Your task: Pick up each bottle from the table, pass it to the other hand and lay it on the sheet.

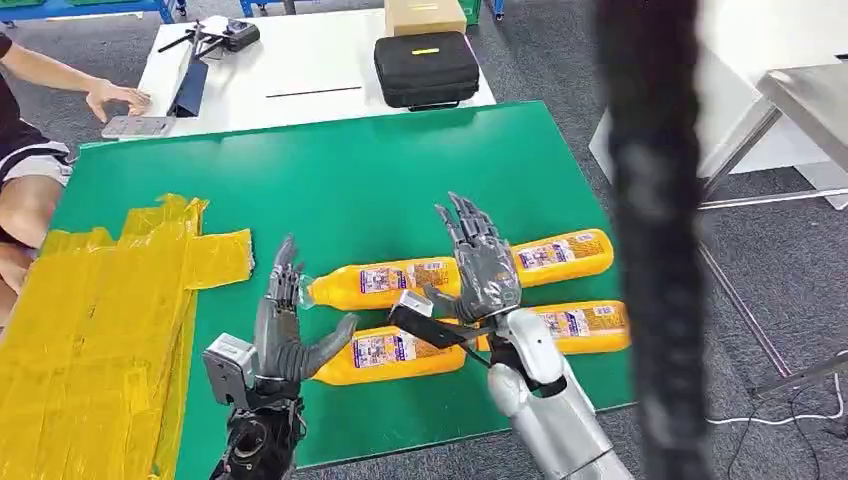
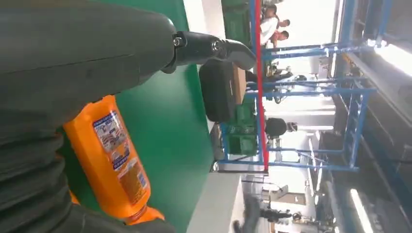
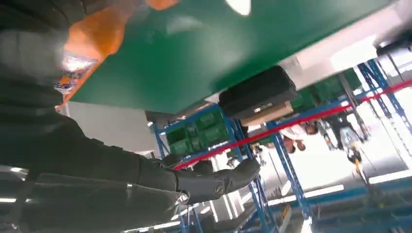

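Four orange plastic bottles with printed labels lie on their sides on the green tabletop, lower centre of the head view, in two rows. Upper-left bottle, cap end toward the left. Upper-right bottle just past the right hand. Lower-left bottle and lower-right bottle sit in the row below.

Left hand is low left of centre, fingers upright and together, thumb stretched toward the lower-left bottle; it holds nothing, fingertips just beside the cap end of the upper-left bottle. In the left wrist view one orange bottle lies on the green surface close under the hand's grey cover.

Right hand is at centre, fingers spread and pointing up the frame, palm over the gap between the two upper bottles; open, nothing gripped. Cannot tell if it touches them. Right wrist view shows a blurred orange bottle near the hand.

Crinkled yellow sheet covers the lower-left part of the tabletop, well apart from the bottles.

White tabletop at upper centre carries a black zip case and a cardboard box. A person's hand rests at upper left. A blurred dark cable hangs down the right side.
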